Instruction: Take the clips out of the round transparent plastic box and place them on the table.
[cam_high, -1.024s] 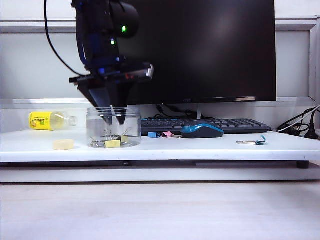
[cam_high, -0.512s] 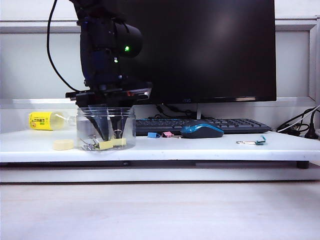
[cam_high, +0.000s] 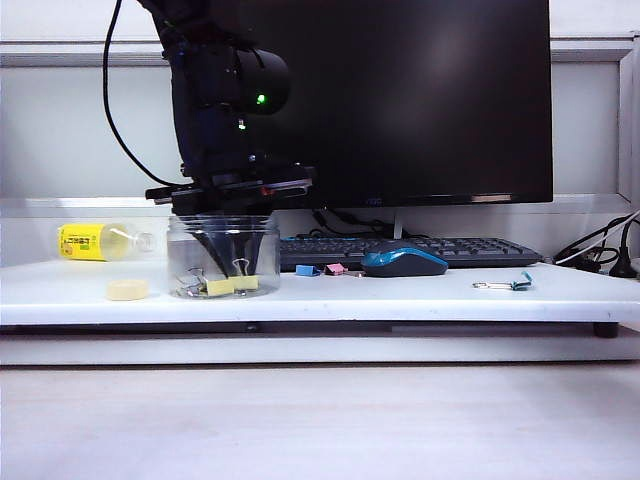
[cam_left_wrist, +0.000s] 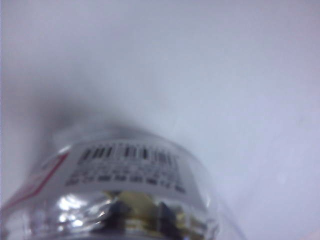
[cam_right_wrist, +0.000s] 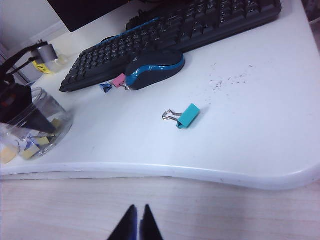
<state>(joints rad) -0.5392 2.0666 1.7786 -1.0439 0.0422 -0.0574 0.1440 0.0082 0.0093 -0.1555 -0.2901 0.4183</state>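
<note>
The round transparent plastic box (cam_high: 223, 255) stands on the left part of the white table (cam_high: 400, 300). Its white barcode label (cam_left_wrist: 125, 165) shows low in the left wrist view. Several small yellow clips (cam_high: 232, 285) lie on its bottom, also seen in the right wrist view (cam_right_wrist: 42, 141). My left gripper (cam_high: 222, 268) reaches straight down into the box, its wrist just above the rim. Seen blurred through the wall, its two dark fingers close on a yellow clip (cam_left_wrist: 141, 202). My right gripper (cam_right_wrist: 138, 212) is shut and empty, hovering over the wooden surface in front of the table.
A yellow-labelled bottle (cam_high: 95, 241) and a pale yellow disc (cam_high: 127, 289) lie to the left of the box. A keyboard (cam_high: 400, 250), a blue mouse (cam_high: 403, 261), blue and pink clips (cam_high: 320, 269), a teal clip (cam_high: 505, 284) and cables (cam_high: 600, 255) lie to the right.
My left gripper has sunk deeper into the box, down to the clips, and its fingers have drawn closer together. The box slid a little left, then back right.
</note>
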